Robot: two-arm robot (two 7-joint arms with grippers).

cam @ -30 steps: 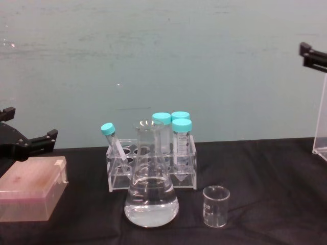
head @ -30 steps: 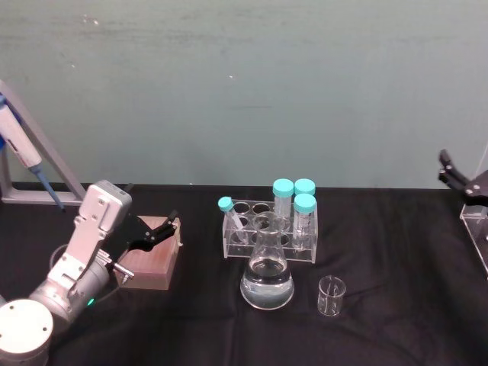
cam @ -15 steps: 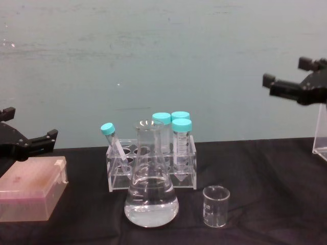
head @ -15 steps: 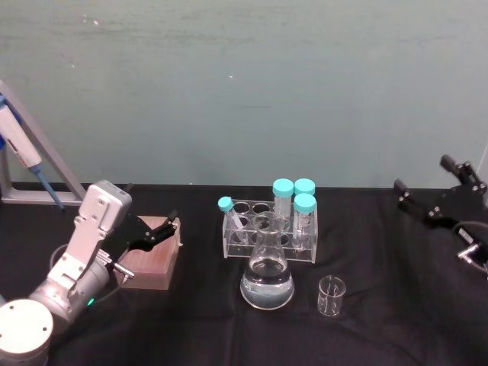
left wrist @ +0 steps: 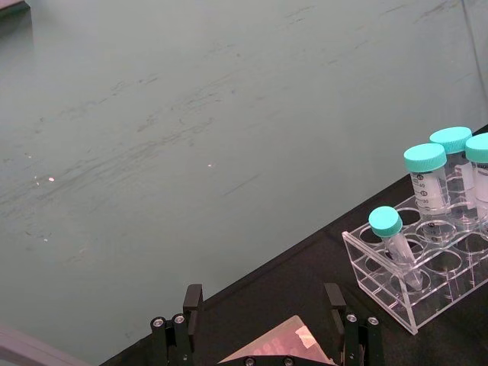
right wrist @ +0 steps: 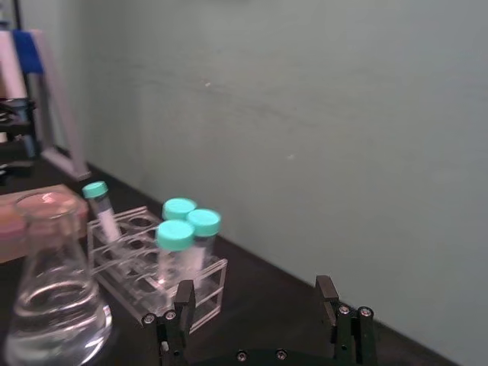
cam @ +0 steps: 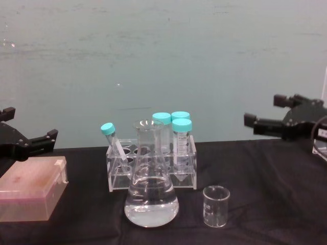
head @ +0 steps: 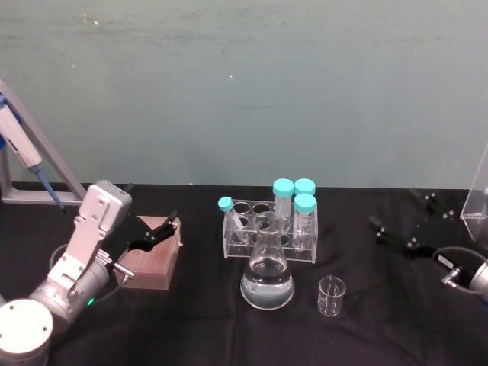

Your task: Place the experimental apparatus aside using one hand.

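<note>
1. Our left gripper (left wrist: pixel 263 301) sits low on our left side, fingers spread wide, gripping nothing.
2. Our left arm (head: pixel 76 259) is bent, wrist angled forward.
3. Our right gripper (cam: pixel 263 109) hovers on the right, fingers parted, pointing inward, empty.

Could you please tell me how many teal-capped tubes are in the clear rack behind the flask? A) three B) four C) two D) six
B, since the rack holds three upright teal-capped tubes at its right end and one tilted tube at its left end.
</note>
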